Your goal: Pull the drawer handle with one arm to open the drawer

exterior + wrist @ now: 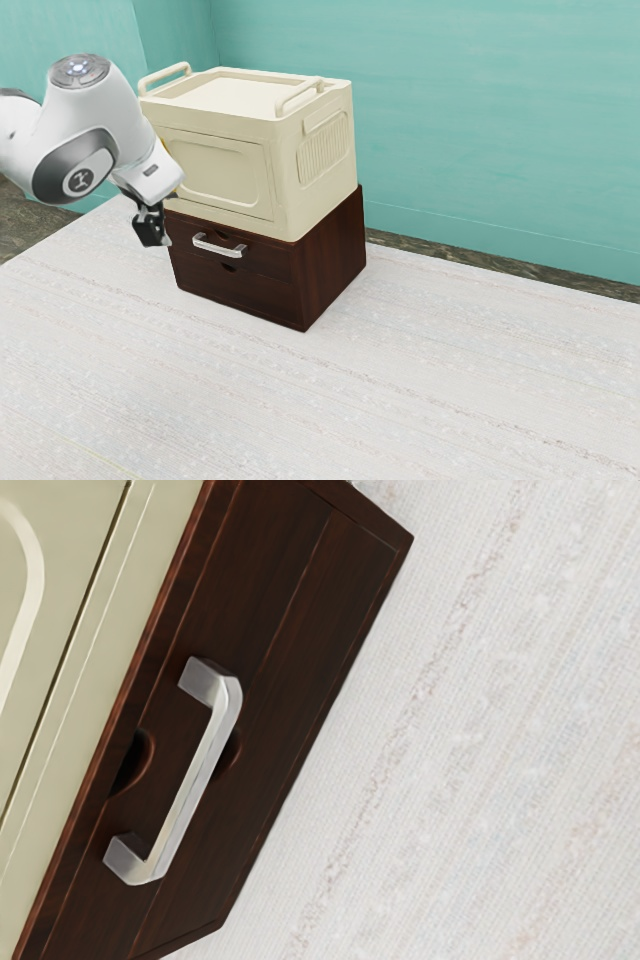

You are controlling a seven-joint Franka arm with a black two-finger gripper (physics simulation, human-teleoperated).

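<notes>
In the exterior view, held the jaws [154, 238] apart from one handle [219, 247] on one cabinet [334, 258] under one box [322, 205]; couldn't tell if clenched or released. In the wrist view, counted two notches [134, 764] beside the handle.

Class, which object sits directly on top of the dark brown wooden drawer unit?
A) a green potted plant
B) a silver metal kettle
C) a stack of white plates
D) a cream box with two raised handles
D, since the cream box with two raised handles rests on the upper face of the dark brown wooden drawer unit.
</notes>
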